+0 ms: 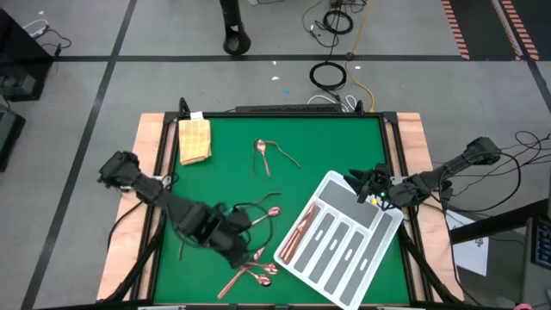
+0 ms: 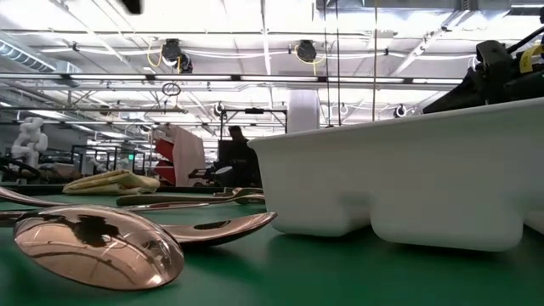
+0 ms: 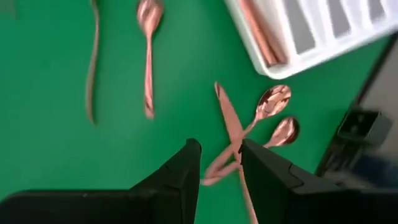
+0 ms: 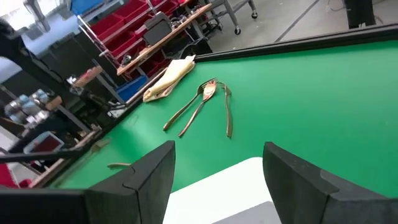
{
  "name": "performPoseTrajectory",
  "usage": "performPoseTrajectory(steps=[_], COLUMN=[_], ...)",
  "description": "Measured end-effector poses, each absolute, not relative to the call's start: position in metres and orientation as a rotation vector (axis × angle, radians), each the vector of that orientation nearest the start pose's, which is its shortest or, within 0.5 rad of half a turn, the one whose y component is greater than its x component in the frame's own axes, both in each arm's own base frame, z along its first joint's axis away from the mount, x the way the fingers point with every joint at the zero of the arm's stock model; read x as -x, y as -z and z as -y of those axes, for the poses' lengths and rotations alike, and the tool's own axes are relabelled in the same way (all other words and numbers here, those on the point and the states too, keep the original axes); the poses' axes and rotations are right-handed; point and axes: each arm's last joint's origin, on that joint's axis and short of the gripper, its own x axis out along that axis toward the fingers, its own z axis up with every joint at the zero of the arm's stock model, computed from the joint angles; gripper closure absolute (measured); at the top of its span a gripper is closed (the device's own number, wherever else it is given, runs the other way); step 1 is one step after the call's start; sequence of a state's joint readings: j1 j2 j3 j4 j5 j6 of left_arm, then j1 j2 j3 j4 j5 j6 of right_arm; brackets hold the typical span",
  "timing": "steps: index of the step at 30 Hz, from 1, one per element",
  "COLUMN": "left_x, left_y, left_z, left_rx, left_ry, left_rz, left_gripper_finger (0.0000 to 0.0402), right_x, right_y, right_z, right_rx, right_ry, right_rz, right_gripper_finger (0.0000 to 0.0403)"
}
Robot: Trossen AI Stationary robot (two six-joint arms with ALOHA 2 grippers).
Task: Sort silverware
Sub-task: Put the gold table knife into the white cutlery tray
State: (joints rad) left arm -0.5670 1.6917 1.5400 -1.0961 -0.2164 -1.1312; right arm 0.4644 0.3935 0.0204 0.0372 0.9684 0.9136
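Copper silverware lies scattered on the green mat. A knife (image 3: 227, 118) crosses two spoons (image 3: 273, 99) in a pile (image 1: 254, 271) near the front edge. My left gripper (image 3: 221, 162) hangs open well above that pile, with the crossed handles showing in the gap between its fingers; it does not touch them. Some pieces (image 1: 297, 232) lie in the white tray's (image 1: 370, 258) leftmost slot. Over the tray's far right corner (image 4: 230, 186), my right gripper (image 4: 217, 155) stands part open with nothing between its fingers.
Three pieces (image 4: 205, 106) lie at the far middle of the mat and a spoon and a thin piece at its centre. One thin piece (image 1: 182, 250) lies left of my left arm. A yellow folded cloth (image 1: 195, 140) sits in the far left corner. Raised rails edge the table (image 1: 396, 146).
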Motion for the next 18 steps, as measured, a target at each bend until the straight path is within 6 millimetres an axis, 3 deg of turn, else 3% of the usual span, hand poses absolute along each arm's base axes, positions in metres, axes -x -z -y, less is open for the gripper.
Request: performPoseTrajectory(steps=[7,13,18], left_x=[-0.263,-0.275,-0.286], left_y=[-0.263,-0.232,-0.205], left_z=[0.205,0.236,0.248], left_rx=[0.81,0.965,0.974], left_ry=[-0.582,-0.506,-0.475], left_rz=[-1.096,-1.148,-1.259], left_gripper_finger=[0.0273,0.0263,0.0262], right_x=[-0.105,-0.106,-0.107], right_y=[-0.143,-0.143,-0.144], right_z=[-0.026,-0.028,-0.029], right_rx=[-0.651,-0.633,-0.63], right_ry=[0.564,0.51,0.465], right_rz=[-0.018,-0.054,-0.079], right_gripper_finger=[0.0174,0.0174,0.0174])
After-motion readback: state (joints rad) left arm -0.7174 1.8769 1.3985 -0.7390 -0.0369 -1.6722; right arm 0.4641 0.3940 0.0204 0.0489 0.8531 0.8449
